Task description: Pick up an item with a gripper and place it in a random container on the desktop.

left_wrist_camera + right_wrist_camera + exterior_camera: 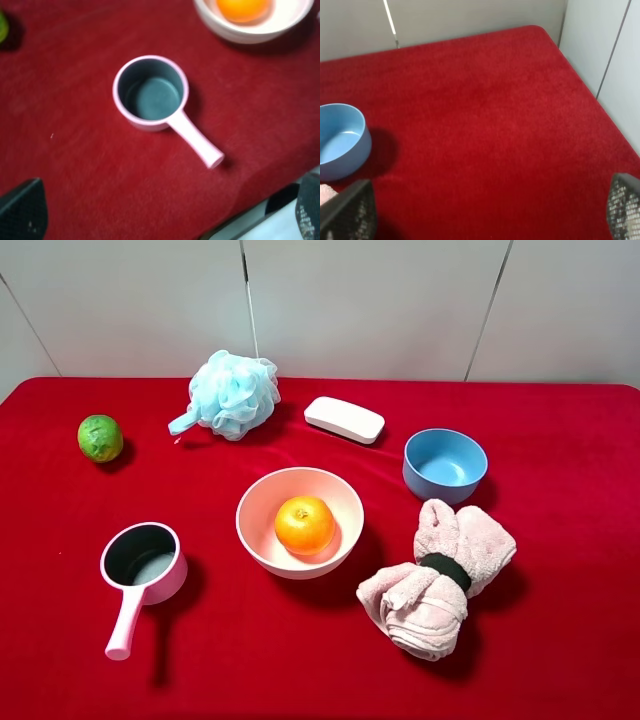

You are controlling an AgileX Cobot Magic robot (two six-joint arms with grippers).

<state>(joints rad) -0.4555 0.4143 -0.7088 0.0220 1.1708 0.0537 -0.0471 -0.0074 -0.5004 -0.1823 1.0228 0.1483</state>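
The orange (pixel 305 524) lies inside the pale pink bowl (pixel 252 502) at the middle of the red desktop (pixel 560 640). Neither arm shows in the exterior high view. In the left wrist view the left gripper (pixel 165 215) is open and empty, its fingertips (pixel 22 210) wide apart above the cloth near the table's front edge; the bowl (pixel 260 34) with the orange (pixel 242 7) lies beyond it. In the right wrist view the right gripper (pixel 485 210) is open and empty over bare red cloth, its fingertips (pixel 625 205) far apart.
A pink saucepan (pixel 145 558) stands front left, also in the left wrist view (pixel 150 92). A green lime (pixel 100 437), a blue bath puff (pixel 232 393) and a white case (pixel 344 419) lie at the back. A blue bowl (pixel 445 464) and a pink rolled towel (pixel 438 580) are right.
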